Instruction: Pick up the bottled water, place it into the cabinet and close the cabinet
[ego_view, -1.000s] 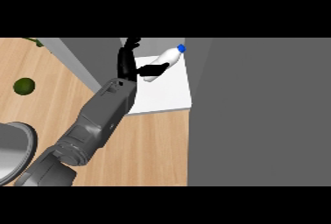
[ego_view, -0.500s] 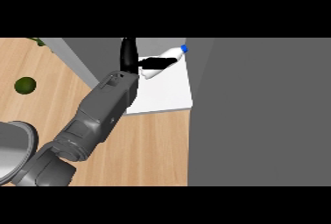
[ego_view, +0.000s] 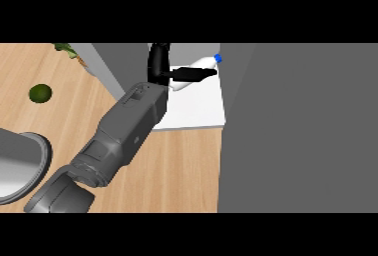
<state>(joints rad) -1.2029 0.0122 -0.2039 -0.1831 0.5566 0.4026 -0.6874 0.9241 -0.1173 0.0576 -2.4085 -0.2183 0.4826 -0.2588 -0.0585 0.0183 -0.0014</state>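
Note:
The bottled water (ego_view: 198, 65), white with a blue cap, lies tilted on the white cabinet shelf (ego_view: 196, 110) near its back right corner. My left hand (ego_view: 158, 62) reaches into the cabinet from the lower left. Its fingers stand straight up beside the bottle, and the thumb (ego_view: 193, 75) stretches right across the bottle's lower body. The hand is open, not curled round the bottle. The bottle's base shows just below the thumb. My right hand does not show.
A large grey cabinet panel (ego_view: 295, 125) fills the right side. A grey cabinet wall (ego_view: 111, 65) stands left of the shelf. On the wooden counter (ego_view: 177, 170) are a dark green fruit (ego_view: 40, 93) and a grey round plate (ego_view: 15, 165).
The fingers that were upright by the bottle one second ago are still upright, and the thumb still sticks out to the right. The bottle has stayed on the shelf.

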